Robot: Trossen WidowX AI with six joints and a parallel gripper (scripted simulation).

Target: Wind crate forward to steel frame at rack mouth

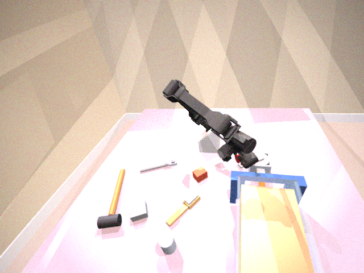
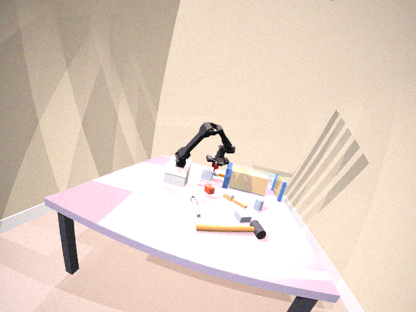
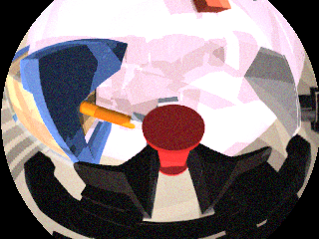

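My gripper (image 1: 237, 160) (image 2: 215, 164) (image 3: 170, 139) is shut on the red knob (image 3: 173, 124) of the winch handle. The handle's crank arm is mostly hidden below the knob and fingers. The grey winch (image 1: 259, 169) (image 2: 207, 173) stands in front of the rack mouth; whether the key is fully down its hole is hidden. An orange strap (image 1: 261, 183) (image 2: 221, 175) (image 3: 107, 114) runs from the winch towards the crate. The tan crate (image 1: 267, 235) (image 2: 248, 181) sits flat between clear panels. Its front is a little behind the blue frame (image 1: 267, 176) (image 2: 227, 176) (image 3: 31, 75), with a gap showing.
An orange-red block (image 1: 199, 174) (image 2: 209, 189) (image 3: 211, 6) lies left of the winch in the top view. A wrench (image 1: 155, 168), a yellow-handled tool (image 1: 177, 215), a grey block (image 1: 139, 211), a grey cylinder (image 1: 168, 245) and a mallet (image 1: 109, 221) lie farther off. The arm's pale base (image 2: 176, 176) is nearby.
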